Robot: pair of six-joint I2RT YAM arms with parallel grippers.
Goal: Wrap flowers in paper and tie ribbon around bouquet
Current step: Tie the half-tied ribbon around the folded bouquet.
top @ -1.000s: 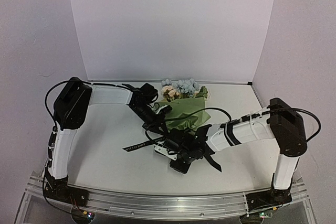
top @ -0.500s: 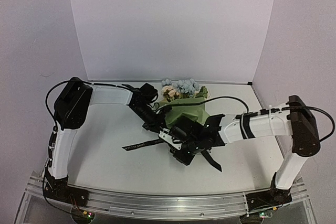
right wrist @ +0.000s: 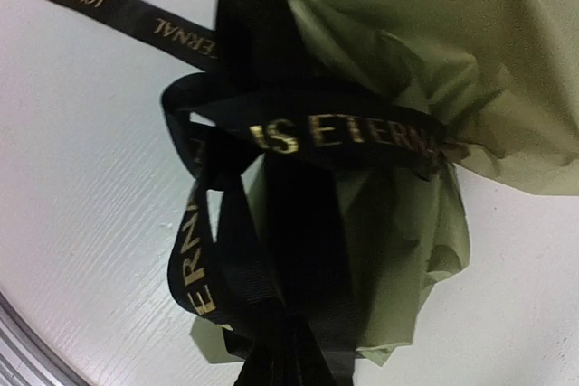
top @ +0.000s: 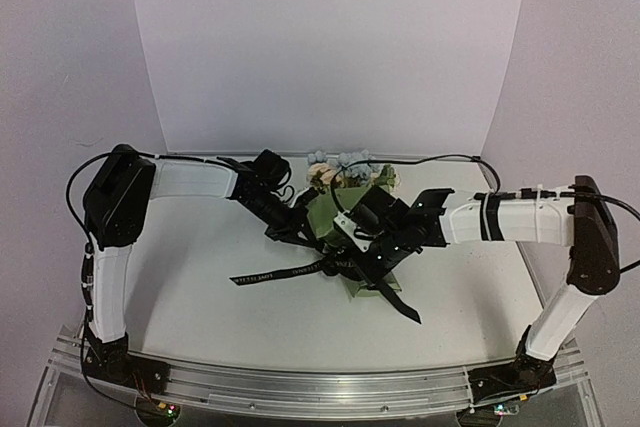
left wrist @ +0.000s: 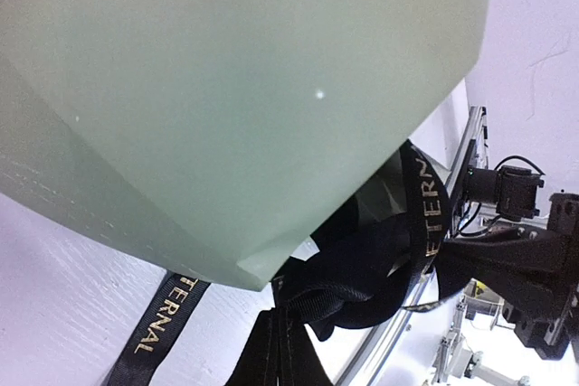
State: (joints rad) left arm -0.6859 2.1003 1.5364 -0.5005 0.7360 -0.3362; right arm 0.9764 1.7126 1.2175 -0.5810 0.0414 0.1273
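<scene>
The left arm (top: 190, 179) reaches from the left side of the tabletop (top: 190, 297) toward the centre. The left gripper (top: 290, 230) sits against the left flank of the bouquet (top: 340, 209). Its jaws are closed. In the left wrist view, strands of the ribbon (top: 275, 274) converge at the gripper position, so it is gripping the ribbon.

One ribbon tail lies flat on the tabletop, running left from the bouquet, with pale lettering visible on it.

The bouquet lies at the centre of the tabletop. The flowers (top: 347, 165) point toward the white backdrop (top: 320, 47). The paper (top: 322, 209) encloses the stems, and its narrow end points toward the arm bases. In the right wrist view, the ribbon forms a band around the gathered paper, with loose loops beside it.

The right gripper (top: 345, 255) is over the narrow part of the bouquet, in contact with the ribbon. Its jaws are closed. In the right wrist view, the ribbon strands bunch together at the gripper position, so it too is gripping the ribbon.

A second ribbon tail runs from the bouquet toward the near right.

The right arm (top: 510, 219) extends across from the right side of the tabletop.
</scene>
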